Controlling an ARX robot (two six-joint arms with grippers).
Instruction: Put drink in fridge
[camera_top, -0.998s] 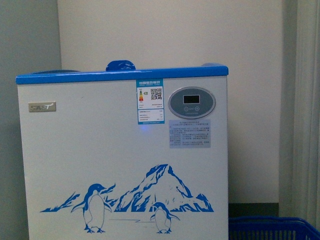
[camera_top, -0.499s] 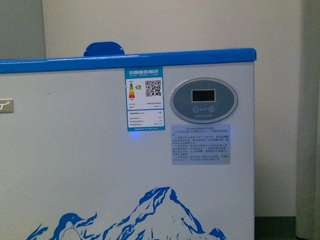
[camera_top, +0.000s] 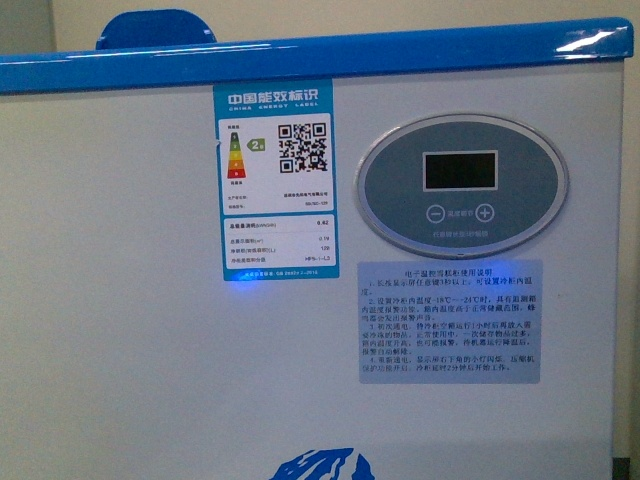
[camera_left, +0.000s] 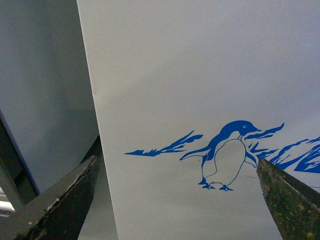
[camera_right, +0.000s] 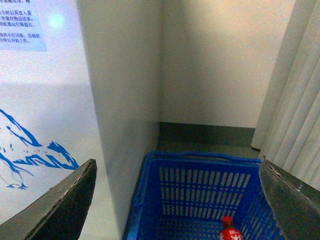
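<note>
Drink (camera_right: 230, 232) in crate (camera_right: 200, 158) beside fridge (camera_right: 120, 100)

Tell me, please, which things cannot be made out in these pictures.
1. Fridge, its top and inside: in the front view both are hidden behind its blue rim, so it cannot be told what is inside.
2. Drink: in the right wrist view only the red cap and the top of the label show, inside the blue crate. The picture's lower edge cuts off the rest.
</note>
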